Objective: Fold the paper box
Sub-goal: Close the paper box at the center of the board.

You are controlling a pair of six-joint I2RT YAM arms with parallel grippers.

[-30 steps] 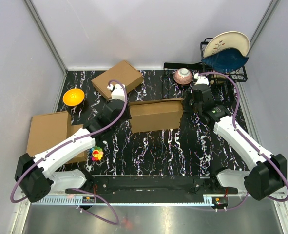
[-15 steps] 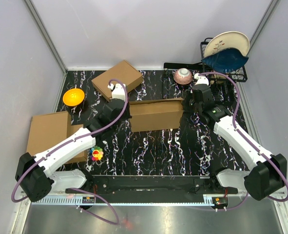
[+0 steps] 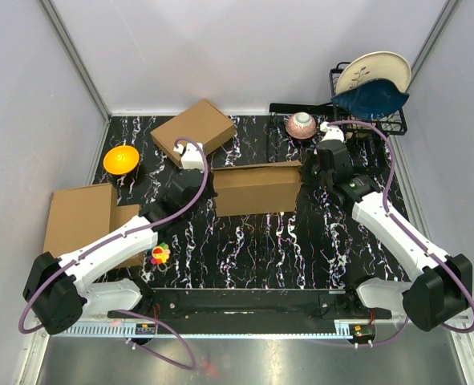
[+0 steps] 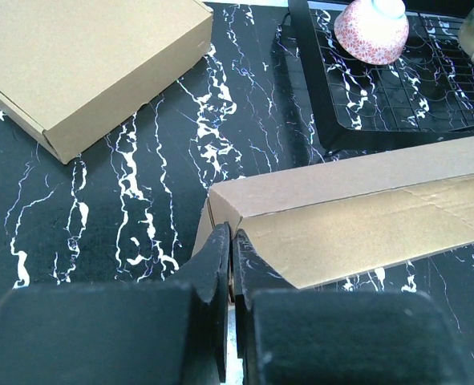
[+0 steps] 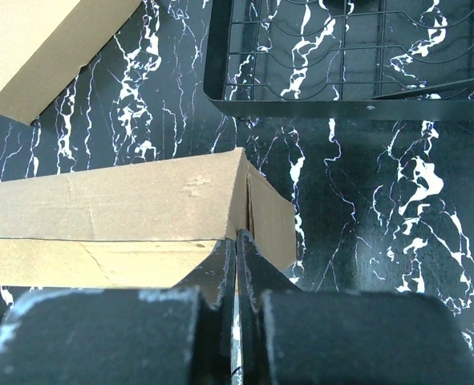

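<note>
Orange bowl (image 3: pixel 121 159) at 10 o'clock. Closed cardboard box (image 3: pixel 193 131) at 11 o'clock. Dish rack (image 3: pixel 394 120) at 1 o'clock. Cardboard slab (image 3: pixel 80 218) at 9 o'clock.

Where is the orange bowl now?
In the top view, the round orange bowl sits at the left edge of the black marbled table, left of the closed brown cardboard box and just beyond the flat tan cardboard slab.

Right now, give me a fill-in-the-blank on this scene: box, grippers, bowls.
1. The left gripper and the right gripper both have their jaws ___.
2. The brown corrugated cardboard paper box has one gripper at each ___.
3. The round ___ bowl lies far left of the paper box.
4. The ___ patterned bowl sits on the black wire rack.
Missing words: shut; end; orange; pink.
</note>
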